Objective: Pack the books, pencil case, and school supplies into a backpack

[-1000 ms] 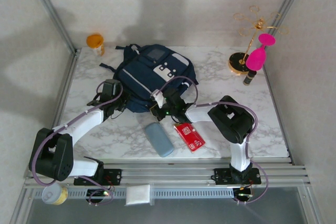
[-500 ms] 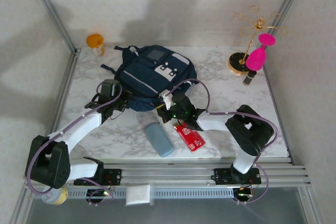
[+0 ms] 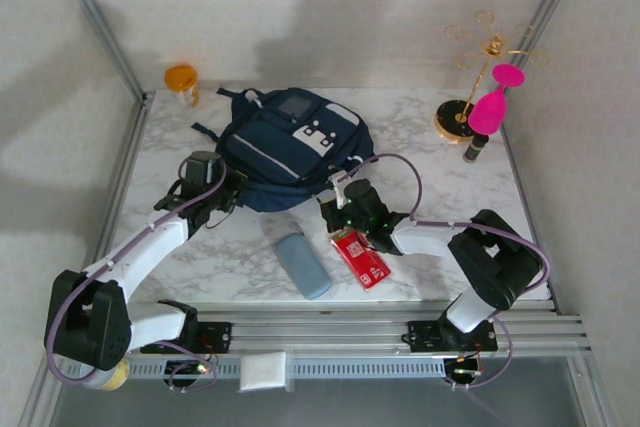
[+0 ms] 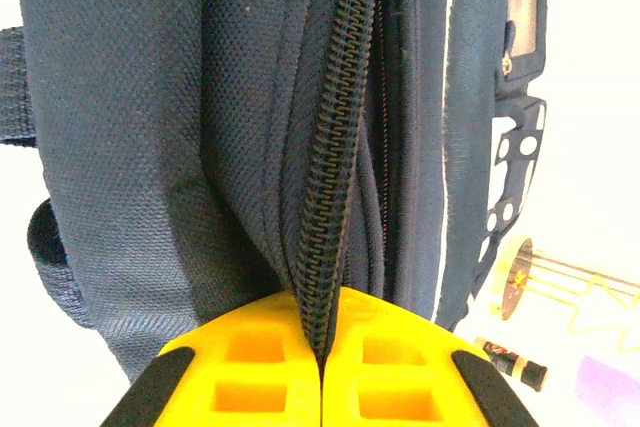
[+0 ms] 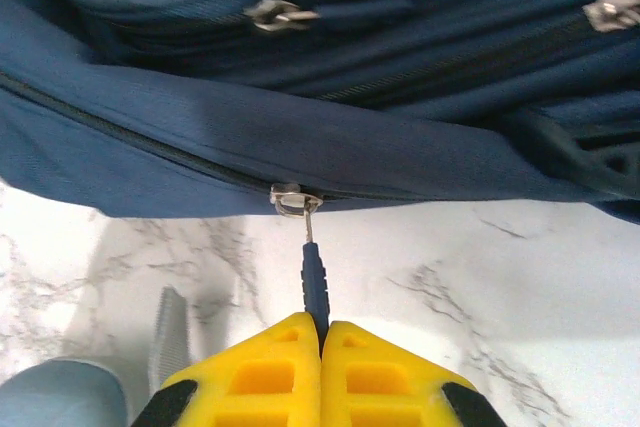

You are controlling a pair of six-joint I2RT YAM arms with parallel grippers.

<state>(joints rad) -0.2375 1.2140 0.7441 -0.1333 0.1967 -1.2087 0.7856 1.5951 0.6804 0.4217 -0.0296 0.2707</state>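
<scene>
The step in hand looks like working the main zip of the backpack (image 3: pixel 290 147), which is lying flat with its front pocket up. It is probably being opened, since the loose items are lying outside.

The right gripper (image 5: pixel 322 347) is pinching the slim blue pull (image 5: pixel 314 282), jaws pressed together on it. The pull is hanging from a small metal slider (image 5: pixel 292 199) on the backpack's near edge. The left gripper (image 4: pixel 320 372) is clamping a fold of fabric and zip tape (image 4: pixel 335 147) at the backpack's left side, jaws all but meeting.

To do this well, the right arm should be drawing the pull along the track, not away from it (a sideways tug could jam the slider or slip the thin tab). The left should be anchoring the cloth taut, so the limp bag is not dragging along.

The backpack is woven navy nylon, creased and soft, with black ridged coil teeth. The pencil case (image 3: pixel 303 265), a soft grey-blue oblong with rounded ends, is lying just in front of the backpack. The packet (image 3: pixel 361 257), flat, red and rectangular, is lying in front of the backpack too, toward its right.
</scene>
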